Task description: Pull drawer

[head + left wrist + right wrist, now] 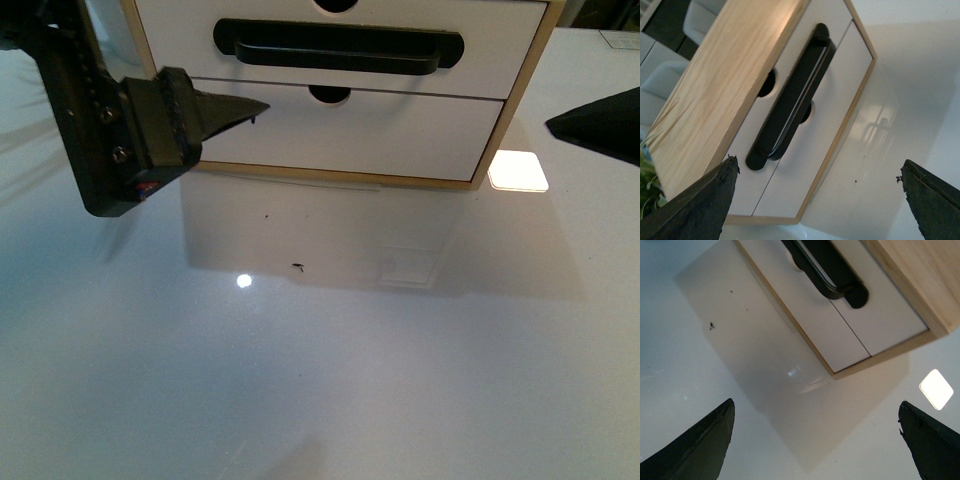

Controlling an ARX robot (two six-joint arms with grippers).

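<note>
Drawer with black bar handle looks shut at the table's far edge, left claw spread wide near its left end, right claw likewise released; best to centre over the bar, clench squarely, draw straight toward the near edge
</note>
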